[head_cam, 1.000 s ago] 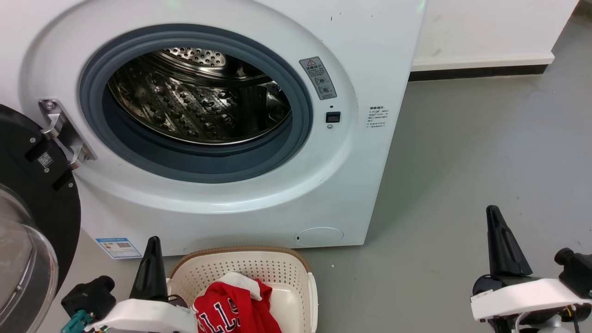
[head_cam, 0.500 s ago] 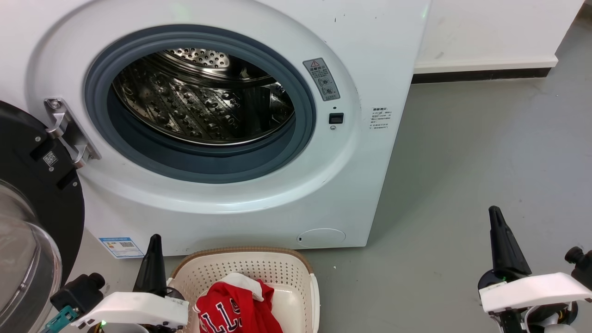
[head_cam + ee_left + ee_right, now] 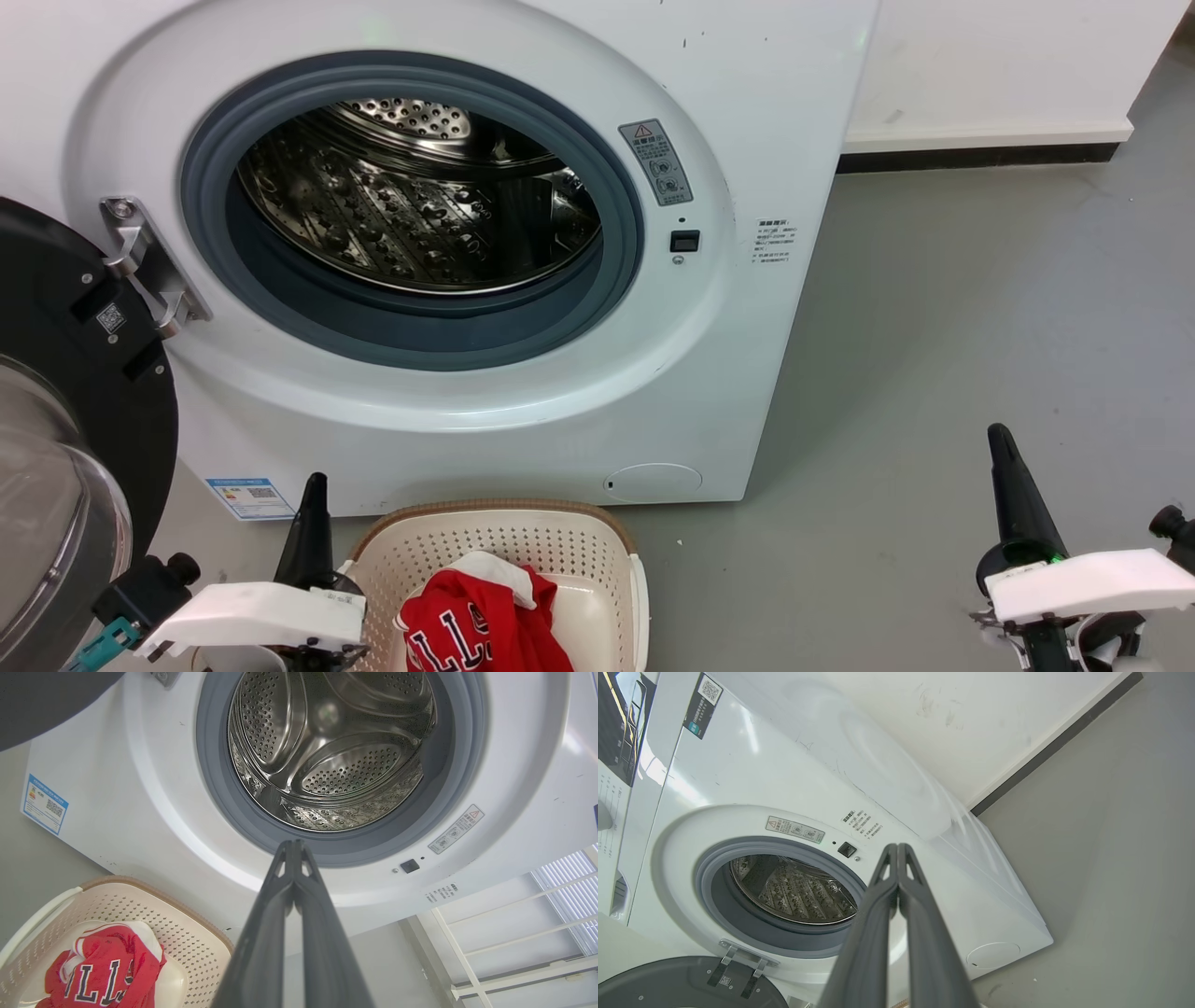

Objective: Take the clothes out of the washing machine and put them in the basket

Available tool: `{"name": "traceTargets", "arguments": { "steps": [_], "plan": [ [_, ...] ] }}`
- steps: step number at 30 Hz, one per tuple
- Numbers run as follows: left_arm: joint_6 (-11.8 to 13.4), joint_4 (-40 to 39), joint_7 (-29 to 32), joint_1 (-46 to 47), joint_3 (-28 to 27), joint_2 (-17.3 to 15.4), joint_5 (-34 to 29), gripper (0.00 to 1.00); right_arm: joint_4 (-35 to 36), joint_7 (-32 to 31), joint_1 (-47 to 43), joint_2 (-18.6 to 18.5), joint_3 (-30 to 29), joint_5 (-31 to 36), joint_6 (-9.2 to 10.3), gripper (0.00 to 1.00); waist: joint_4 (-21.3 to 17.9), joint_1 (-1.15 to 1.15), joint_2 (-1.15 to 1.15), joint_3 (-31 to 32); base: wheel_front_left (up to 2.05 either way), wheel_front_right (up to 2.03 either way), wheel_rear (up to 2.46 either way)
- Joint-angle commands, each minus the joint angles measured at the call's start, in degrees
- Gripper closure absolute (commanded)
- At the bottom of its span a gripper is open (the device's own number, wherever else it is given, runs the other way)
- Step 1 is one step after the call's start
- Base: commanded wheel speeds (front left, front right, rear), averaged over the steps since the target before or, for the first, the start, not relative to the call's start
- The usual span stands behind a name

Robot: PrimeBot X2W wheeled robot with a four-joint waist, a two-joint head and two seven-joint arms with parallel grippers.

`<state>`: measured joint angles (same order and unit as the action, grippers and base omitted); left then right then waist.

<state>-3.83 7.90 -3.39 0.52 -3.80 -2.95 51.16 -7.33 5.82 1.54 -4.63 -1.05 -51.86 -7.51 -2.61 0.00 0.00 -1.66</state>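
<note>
The white washing machine (image 3: 709,373) stands open, its steel drum (image 3: 411,205) bare of fabric; the drum (image 3: 327,751) looks the same in the left wrist view. Below it sits the cream basket (image 3: 504,541) holding a red jersey (image 3: 476,625) with white-edged black lettering; the jersey (image 3: 103,975) also lies in the basket (image 3: 187,938) at that view's lower left. My left gripper (image 3: 316,481) is shut and holds nothing, just left of the basket. Far right over the floor, my right gripper (image 3: 997,431) is shut and holds nothing. Both show closed fingertips (image 3: 294,843) (image 3: 896,845) in the wrist views.
The machine's black-rimmed glass door (image 3: 65,439) hangs open at the left, close to my left arm. Grey floor (image 3: 980,308) stretches to the right, up to a white wall with a dark skirting (image 3: 980,154). A white rack (image 3: 537,933) shows in the left wrist view.
The whole head picture has shifted slightly right and down, so the camera moved. The right fingertips sit a little lower in it. Jersey and basket are unchanged.
</note>
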Motion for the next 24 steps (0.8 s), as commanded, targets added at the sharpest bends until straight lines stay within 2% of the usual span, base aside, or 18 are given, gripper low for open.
{"name": "traceTargets", "arguments": {
  "steps": [1,24],
  "plan": [
    [-0.35,-0.22,0.34,1.58,-0.19,-0.03,1.56,1.0,0.31,-0.4,1.82,-0.43,-0.13,-1.81,0.01,1.0,0.04,0.0,0.0,0.02,0.0,0.0,0.0],
    [-1.71,2.18,4.05,3.28,-1.26,0.0,16.61,1.0,-2.31,-4.02,2.86,-0.48,-1.03,-17.46,0.01,1.0,0.83,0.0,0.0,0.47,0.0,0.0,0.0]
  ]
}}
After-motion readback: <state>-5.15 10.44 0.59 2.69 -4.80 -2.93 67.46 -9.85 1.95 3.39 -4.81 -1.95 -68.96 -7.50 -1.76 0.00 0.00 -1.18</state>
